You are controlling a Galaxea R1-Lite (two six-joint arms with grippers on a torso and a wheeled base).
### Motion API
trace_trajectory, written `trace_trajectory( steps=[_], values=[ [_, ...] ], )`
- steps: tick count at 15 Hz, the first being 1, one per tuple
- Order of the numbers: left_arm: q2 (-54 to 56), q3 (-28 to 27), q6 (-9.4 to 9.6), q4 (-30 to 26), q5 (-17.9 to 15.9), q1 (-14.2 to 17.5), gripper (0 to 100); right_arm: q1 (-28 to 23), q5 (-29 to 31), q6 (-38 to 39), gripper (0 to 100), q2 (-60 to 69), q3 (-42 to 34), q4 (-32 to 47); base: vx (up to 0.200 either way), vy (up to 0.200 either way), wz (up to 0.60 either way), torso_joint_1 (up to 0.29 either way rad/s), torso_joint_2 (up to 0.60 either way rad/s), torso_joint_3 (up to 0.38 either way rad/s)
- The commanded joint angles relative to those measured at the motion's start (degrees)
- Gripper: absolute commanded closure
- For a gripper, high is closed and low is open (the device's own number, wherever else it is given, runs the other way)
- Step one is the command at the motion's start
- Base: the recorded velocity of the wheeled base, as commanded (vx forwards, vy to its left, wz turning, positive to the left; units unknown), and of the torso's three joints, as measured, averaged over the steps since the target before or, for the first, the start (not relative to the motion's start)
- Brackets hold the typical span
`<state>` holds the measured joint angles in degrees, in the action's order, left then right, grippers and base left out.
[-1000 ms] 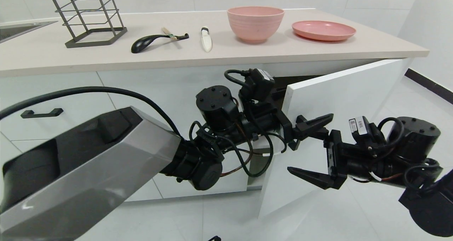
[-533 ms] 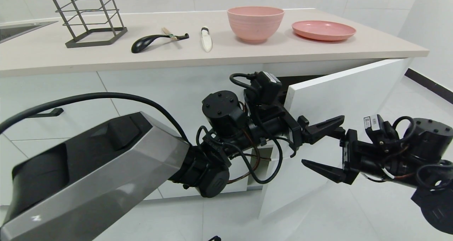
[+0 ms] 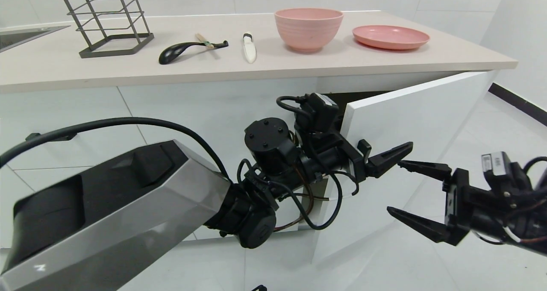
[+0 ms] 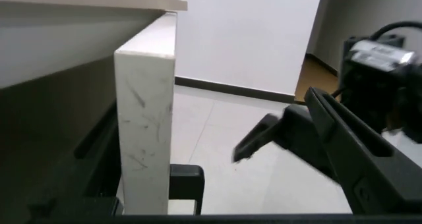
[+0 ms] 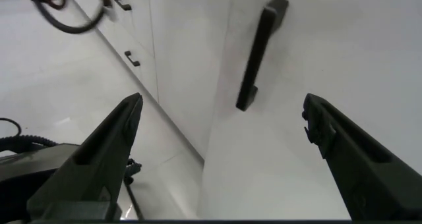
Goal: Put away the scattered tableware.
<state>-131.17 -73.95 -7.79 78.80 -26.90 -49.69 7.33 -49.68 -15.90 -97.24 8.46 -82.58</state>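
Nearest, the right gripper (image 3: 395, 187) hangs wide open and empty. The left gripper (image 3: 376, 160) is at the ajar cabinet door (image 3: 427, 111); it is open and holds nothing. On the countertop (image 3: 64, 69) the black spoon (image 3: 171, 51), white knife (image 3: 249, 49), pink bowl (image 3: 308, 28) and pink plate (image 3: 390, 36) are not yet stored.

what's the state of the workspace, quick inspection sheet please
surface: pale counter
job's things: pink bowl, pink plate, black spoon, white utensil, chopsticks, all on the counter
clutter: nothing seen
end effectors: left end effector at the edge of the open cabinet door; right end effector open, facing the door handle
cables: black cable arches over the left arm; wire loops at its wrist
surroundings: wire rack and sink at the counter's left; tiled floor
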Motion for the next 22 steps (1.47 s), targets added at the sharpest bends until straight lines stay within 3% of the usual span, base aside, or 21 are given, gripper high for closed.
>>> trace_trajectory(
  steps=[1, 4, 6, 13, 17, 19, 22],
  values=[
    [0.13, 0.82, -0.03, -0.23, -0.08, -0.85, 0, 0.06, 0.63, -0.19, 0, 12.25, -7.67, 0.67, 0.000, 0.000, 0.00, 0.000, 0.00, 0.000],
    [0.13, 1.00, -0.12, -0.14, 0.36, -2.08, 0, 0.32, 4.50, -1.68, 0, 18.93, -8.46, 3.65, 0.000, 0.000, 0.00, 0.000, 0.00, 0.000],
    [0.13, 1.00, -1.61, -0.05, 3.17, -4.63, 0, 0.23, 4.68, -1.59, 0, 20.16, -8.46, 4.71, 0.000, 0.000, 0.00, 0.000, 0.00, 0.000],
    [-1.02, 1.00, -3.37, 0.13, 5.37, -8.76, 0, -0.73, 4.94, -1.59, 0, 34.84, -8.46, 12.88, 0.000, 0.000, 0.00, 0.000, 0.00, 0.000],
    [-3.65, 0.91, -3.37, 0.30, 5.37, -9.81, 0, -1.44, 4.94, -2.65, 0, 54.18, -8.46, 35.21, 0.000, 0.000, 0.00, 0.000, 0.00, 0.000],
    [-4.53, 0.74, -3.37, 0.65, 5.37, -10.96, 0, -2.67, 5.03, -2.65, 0, 54.79, -8.46, 34.24, 0.000, 0.000, 0.00, 0.000, 0.00, 0.000],
    [-5.50, 0.74, -3.37, 0.74, 5.37, -12.10, 0, -2.67, 7.40, -2.47, 0, 51.28, -4.86, 26.59, 0.000, 0.000, 0.00, 0.000, 0.00, 0.000]
  ],
)
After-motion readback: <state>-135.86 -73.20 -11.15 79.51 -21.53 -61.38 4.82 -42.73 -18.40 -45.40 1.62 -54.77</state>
